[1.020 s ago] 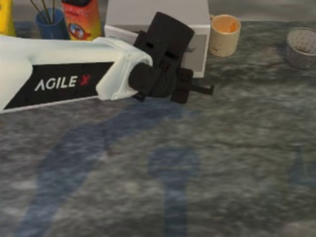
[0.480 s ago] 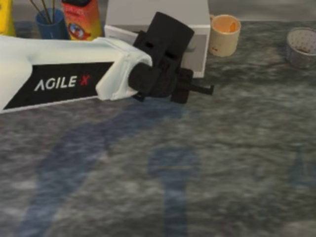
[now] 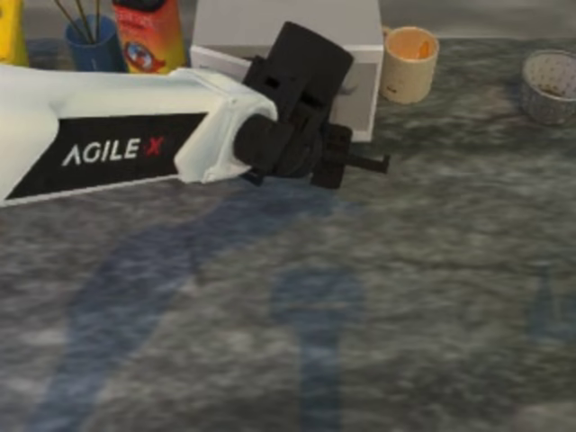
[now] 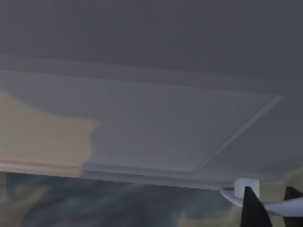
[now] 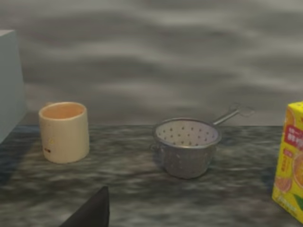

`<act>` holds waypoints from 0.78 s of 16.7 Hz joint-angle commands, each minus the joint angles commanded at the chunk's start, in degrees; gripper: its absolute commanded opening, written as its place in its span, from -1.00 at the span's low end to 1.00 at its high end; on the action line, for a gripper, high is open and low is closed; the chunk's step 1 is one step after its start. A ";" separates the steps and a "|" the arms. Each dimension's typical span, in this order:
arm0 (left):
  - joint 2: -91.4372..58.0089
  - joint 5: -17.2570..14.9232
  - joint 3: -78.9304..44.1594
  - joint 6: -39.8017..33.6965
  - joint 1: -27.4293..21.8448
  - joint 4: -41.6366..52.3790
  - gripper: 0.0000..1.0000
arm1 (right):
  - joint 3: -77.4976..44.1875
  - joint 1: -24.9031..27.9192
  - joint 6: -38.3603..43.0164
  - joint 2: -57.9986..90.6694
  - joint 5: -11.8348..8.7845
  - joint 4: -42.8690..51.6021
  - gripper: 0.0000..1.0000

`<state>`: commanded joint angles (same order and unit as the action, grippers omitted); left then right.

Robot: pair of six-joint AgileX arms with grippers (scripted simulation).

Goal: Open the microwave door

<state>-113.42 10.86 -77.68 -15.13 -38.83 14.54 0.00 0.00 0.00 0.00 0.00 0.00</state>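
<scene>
The silver-grey microwave stands at the back middle of the table. My left arm reaches across from the left, and its gripper is at the microwave's front right corner. In the left wrist view the microwave door fills the frame, with a beige patch at one end. The pale handle runs between my left gripper's two dark fingers, which are shut on it. I cannot tell whether the door is ajar. My right arm is outside the top view; one of its fingers shows.
A beige cup stands just right of the microwave, with a metal strainer farther right. To the microwave's left are an orange carton and a blue pen cup. A yellow juice carton is near the right gripper.
</scene>
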 joint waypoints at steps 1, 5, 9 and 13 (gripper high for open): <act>-0.10 -0.45 -0.26 -0.32 -0.48 0.01 -1.00 | 0.00 0.00 0.00 0.00 0.00 0.00 1.00; 1.03 -1.36 1.26 1.29 0.22 -0.78 -1.00 | 0.00 0.00 0.00 0.00 0.00 0.00 1.00; 1.57 -1.94 2.33 2.38 0.61 -1.16 -1.00 | 0.00 0.00 0.00 0.00 0.00 0.00 1.00; 1.57 -1.94 2.33 2.38 0.61 -1.16 -1.00 | 0.00 0.00 0.00 0.00 0.00 0.00 1.00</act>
<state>-111.84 8.92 -75.35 -12.75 -38.22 13.38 0.00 0.00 0.00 0.00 0.00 0.00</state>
